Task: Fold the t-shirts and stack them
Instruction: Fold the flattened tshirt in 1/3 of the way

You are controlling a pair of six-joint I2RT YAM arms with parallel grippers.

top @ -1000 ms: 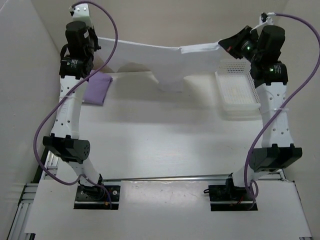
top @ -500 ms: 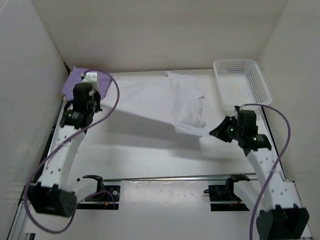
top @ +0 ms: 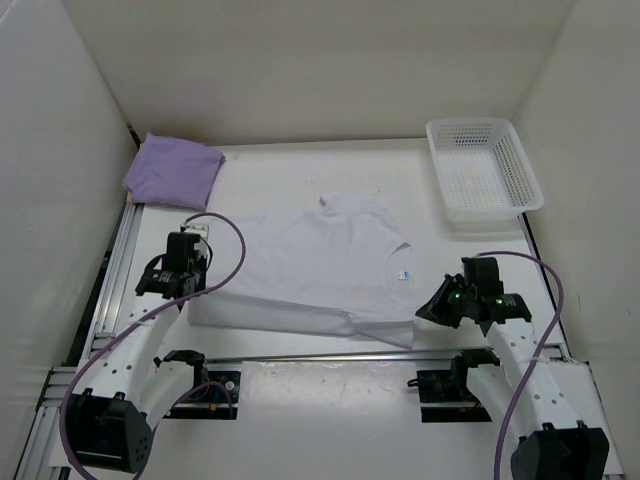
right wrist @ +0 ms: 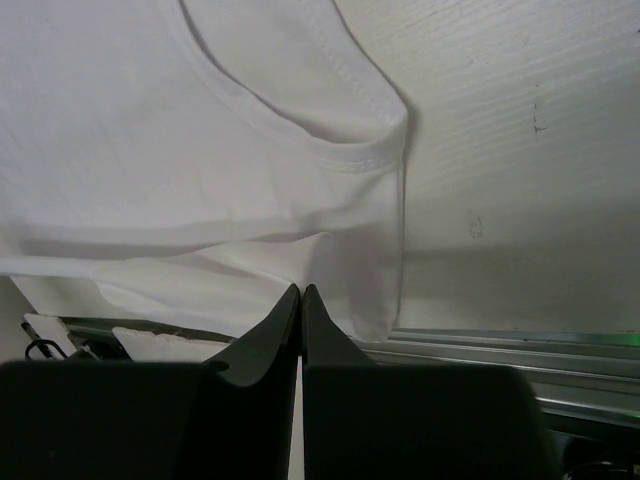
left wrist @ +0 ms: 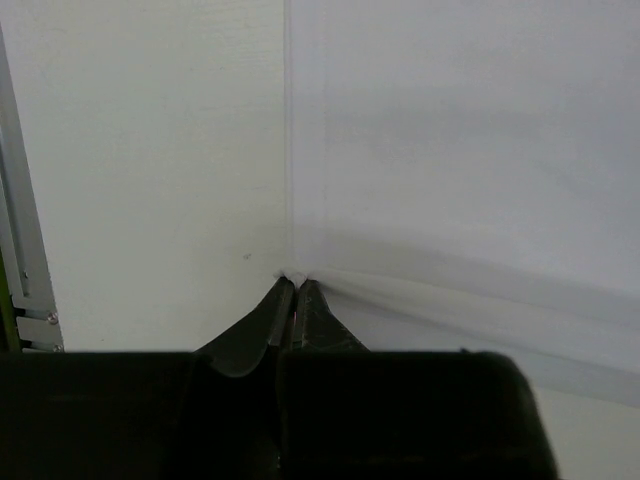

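The white t-shirt lies spread out flat in the middle of the counter, its neck opening turned toward the right side and its small blue neck label showing just inside the collar. Its near edge runs just beyond the metal rail at the front of the counter, with a narrow doubled strip of cloth along that edge.

The left gripper sits low at the shirt's near-left corner. In the wrist view its fingers are pressed together, with the very corner of the white cloth pinched at their tips. The right gripper is down at the near-right corner, and its fingers are likewise closed tight on a fold of the shirt's edge, below the stitched collar band.

The lavender t-shirt rests folded in the back-left corner of the counter, well apart from the white one. A white perforated basket stands in the back-right corner, tilted slightly, beside the right wall.
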